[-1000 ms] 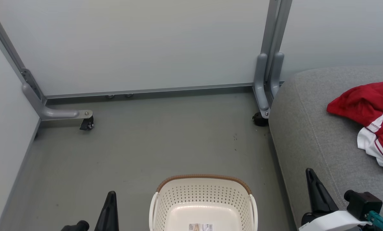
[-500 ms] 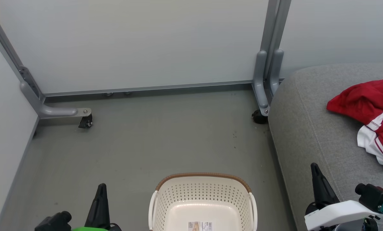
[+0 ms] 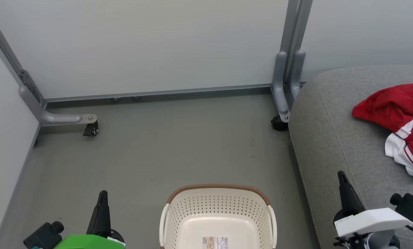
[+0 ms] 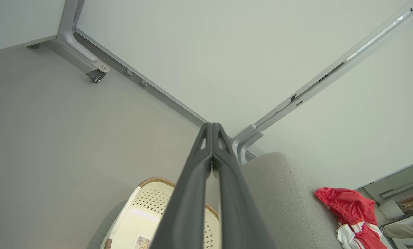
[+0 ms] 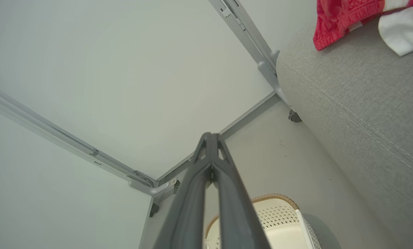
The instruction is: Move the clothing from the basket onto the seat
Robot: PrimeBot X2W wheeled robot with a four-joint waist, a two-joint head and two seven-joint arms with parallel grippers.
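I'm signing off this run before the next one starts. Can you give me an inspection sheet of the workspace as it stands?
Surface: grey floor with a few dark specks; the basket stands on it beside the seat.
Job's things: clothing, red and white, lies crumpled on the seat; the basket holds a label, with no clothing in the part that shows.
Clutter: nothing seen.
Grippers: left gripper and right gripper are both shut and hold nothing, one on each side of the basket.
Cables: nothing seen.
Surroundings: pale partition panels on grey frames with castors.
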